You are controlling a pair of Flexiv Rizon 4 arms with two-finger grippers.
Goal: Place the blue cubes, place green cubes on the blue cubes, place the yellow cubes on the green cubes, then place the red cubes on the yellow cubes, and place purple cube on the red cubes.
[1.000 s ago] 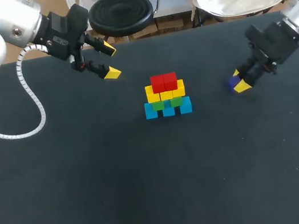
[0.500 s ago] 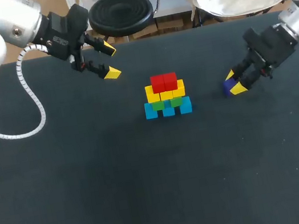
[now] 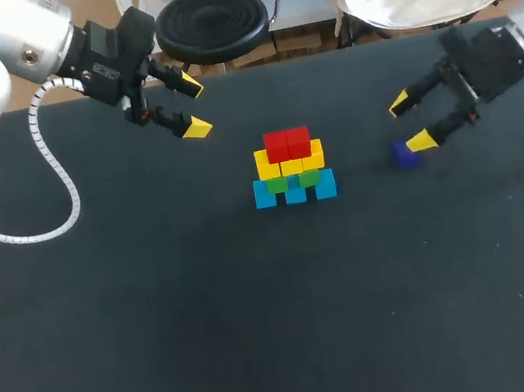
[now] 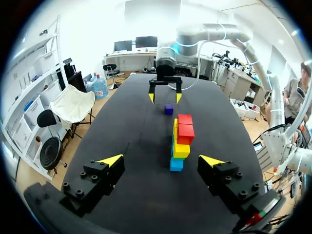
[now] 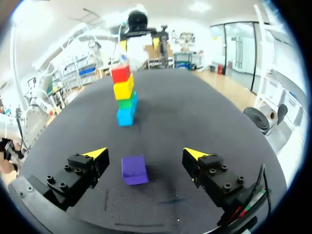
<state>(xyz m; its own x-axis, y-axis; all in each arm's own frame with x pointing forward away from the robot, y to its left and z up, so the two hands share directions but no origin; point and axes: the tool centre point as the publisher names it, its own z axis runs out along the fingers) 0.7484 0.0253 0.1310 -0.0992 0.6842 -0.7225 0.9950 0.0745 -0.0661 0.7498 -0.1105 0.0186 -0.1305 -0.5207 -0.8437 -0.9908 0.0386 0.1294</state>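
A pyramid of cubes stands mid-table: blue at the bottom, then green, yellow, and two red cubes on top. The purple cube lies on the table to its right. My right gripper hangs open just above that cube, touching nothing. In the right wrist view the purple cube sits between and below the spread fingers of my right gripper, with the pyramid ahead. My left gripper is open and empty at the back left; its wrist view shows the pyramid ahead of my left gripper.
The dark table is bare in front of the pyramid and to its left. A black round stool stands just past the far edge, near my left gripper.
My right gripper has opened and let go of the purple cube, which now rests on the table. The gripper has lifted and drawn back a little to the right. The left arm has kept still.
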